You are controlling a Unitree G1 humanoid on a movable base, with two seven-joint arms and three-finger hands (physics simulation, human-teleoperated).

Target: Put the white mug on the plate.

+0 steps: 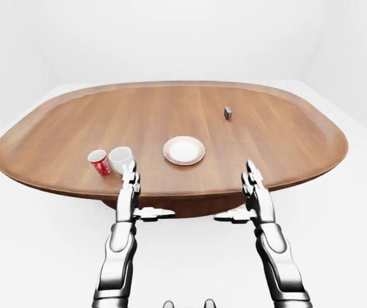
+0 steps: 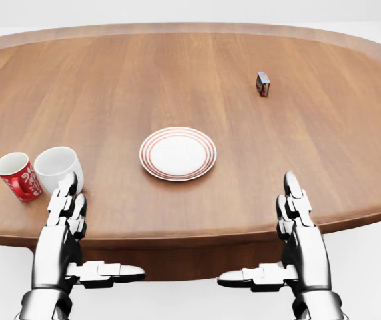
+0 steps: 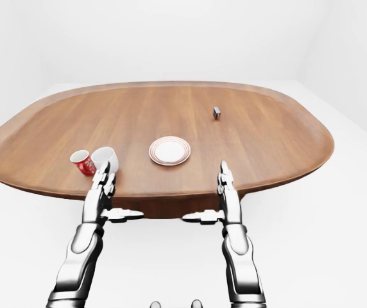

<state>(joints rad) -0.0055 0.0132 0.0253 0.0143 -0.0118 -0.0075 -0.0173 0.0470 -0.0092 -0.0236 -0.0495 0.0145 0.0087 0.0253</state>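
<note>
The white mug (image 2: 58, 167) stands upright on the oval wooden table (image 2: 177, 80), left of centre in the head view, touching a red mug (image 2: 17, 176) on its left. The white plate with red rings (image 2: 178, 153) lies to the right of the white mug, empty. My left hand (image 2: 67, 207) is open, fingers straight, its fingertips just below the white mug at the table's near edge, thumb pointing inward. My right hand (image 2: 296, 210) is open too, held at the table's near edge, right of the plate, holding nothing.
A small dark box (image 2: 263, 83) stands on the table towards the upper right in the head view. White floor and walls surround the table (image 1: 170, 115).
</note>
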